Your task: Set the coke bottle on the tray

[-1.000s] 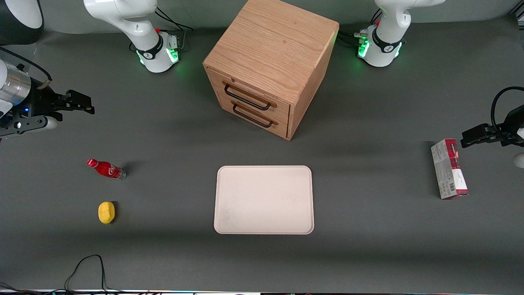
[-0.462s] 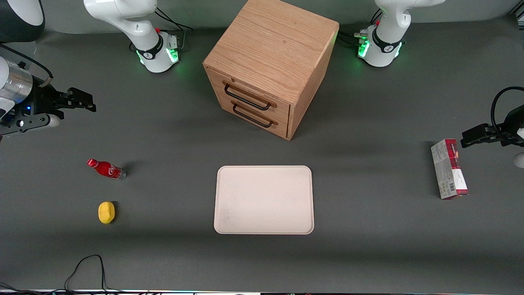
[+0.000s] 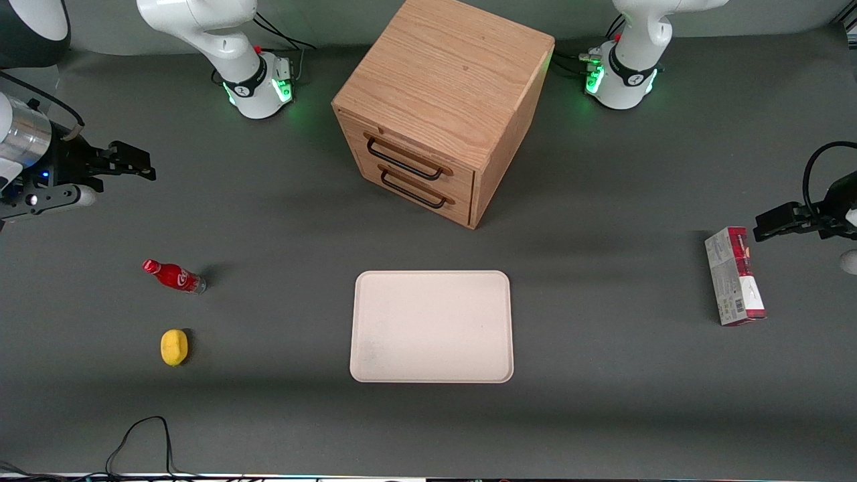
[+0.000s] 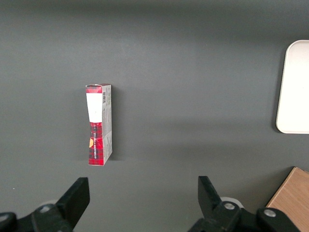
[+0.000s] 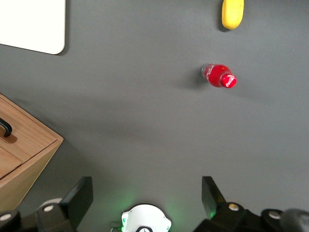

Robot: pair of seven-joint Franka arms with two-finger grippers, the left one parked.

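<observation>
Looking at a very early stage here: nothing picked up yet. Got the gripper (image 3: 137, 169) hanging high over the table (image 3: 281, 221) close to the edge at the working arm's end, farther from the front camera than the coke bottle (image 3: 174, 276). Released and spread wide going by the right wrist view, gripping nothing at all. Probably parked up there for a good look down before committing, since the bottle and a corner of the tray both show in the right wrist view.

Found the coke bottle near that same working-arm edge, on bare table, seemingly upright judging by the red cap (image 5: 228, 80) pointing up at the wrist camera. Well apart from the tray (image 3: 432, 328), so expecting a long carry toward the middle. Worth watching the lemon (image 3: 174, 347) just a bit nearer the front camera than the bottle, apart from it and not touching. Guessing a grab across the body below the cap, because small, round and light means easy to tip.

As for containers: tray lying flat near the middle of the camera-side edge, holding nothing, low rim all round, loads of room. In front of the wooden drawer cabinet (image 3: 435, 114), with both drawers shut, so no idea about any contents. Also spotted a red-and-grey carton (image 3: 734, 276) near the edge at the parked arm's end, not part of this job.
</observation>
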